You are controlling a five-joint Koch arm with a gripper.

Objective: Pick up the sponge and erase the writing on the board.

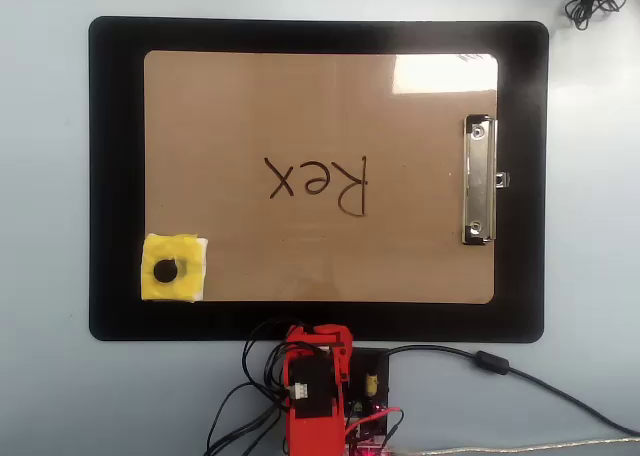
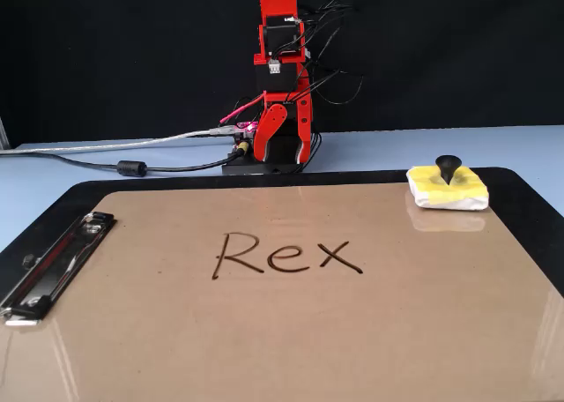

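The yellow sponge with its black knob sits on the near left corner of the brown board in the overhead view. In the fixed view the sponge is at the far right of the board. The writing "Rex" is in the middle of the board and also shows in the fixed view. My red gripper hangs folded at the arm's base beyond the board's edge, jaws apart and empty. In the overhead view the gripper is at the bottom centre, well right of the sponge.
A black mat lies under the board. A silver clip is at the board's right end in the overhead view and on the left in the fixed view. Cables run from the arm's base over the pale table.
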